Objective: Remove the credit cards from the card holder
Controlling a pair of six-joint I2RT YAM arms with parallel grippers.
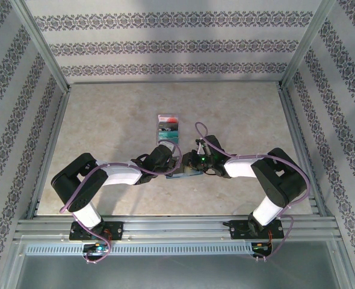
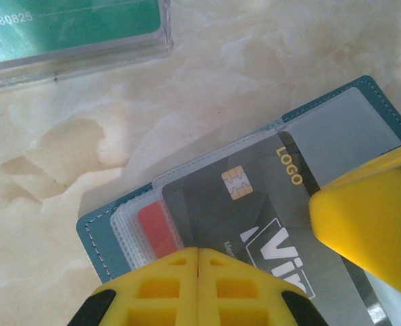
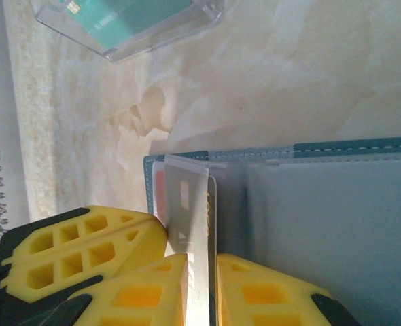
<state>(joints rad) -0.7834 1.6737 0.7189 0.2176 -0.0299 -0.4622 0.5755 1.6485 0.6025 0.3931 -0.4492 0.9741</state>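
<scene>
Credit cards (image 1: pixel 168 128) lie in a short stack toward the far middle of the table (image 1: pixel 105 120) in the top view. Nearer the arms, the card holder (image 1: pixel 182 174) sits between the two wrists. The left gripper (image 1: pixel 167 161) and right gripper (image 1: pixel 194 164) crowd over it, and their jaws are too small to read from here.

In the left wrist view, the left jaws are clenched together on nothing. Their tips rest on the sleeves at the left part of the open holder, apparently pinning it down. A grey card (image 2: pixel 241 204) with a chip stands partly out of a clear sleeve, and a red card (image 2: pixel 156 231) is still pocketed beneath it. One yellow finger of the right gripper lies over the grey card's right end. A clear case (image 2: pixel 119 58) holding a teal card (image 2: pixel 64 24) sits apart at the top left.

In the right wrist view, the grey card runs edge-on between the right jaws, which are closing on its flat faces. The holder's slate-blue panel spreads away to the right.

The cards look light, stiff, thin and glossy, so a weak pinch would probably slip. The best hold is likely on the faces at the exposed end, pulling straight along the pocket. The holder looks soft and light and would likely drag along unless held down. The red card shows little free edge to grab.
</scene>
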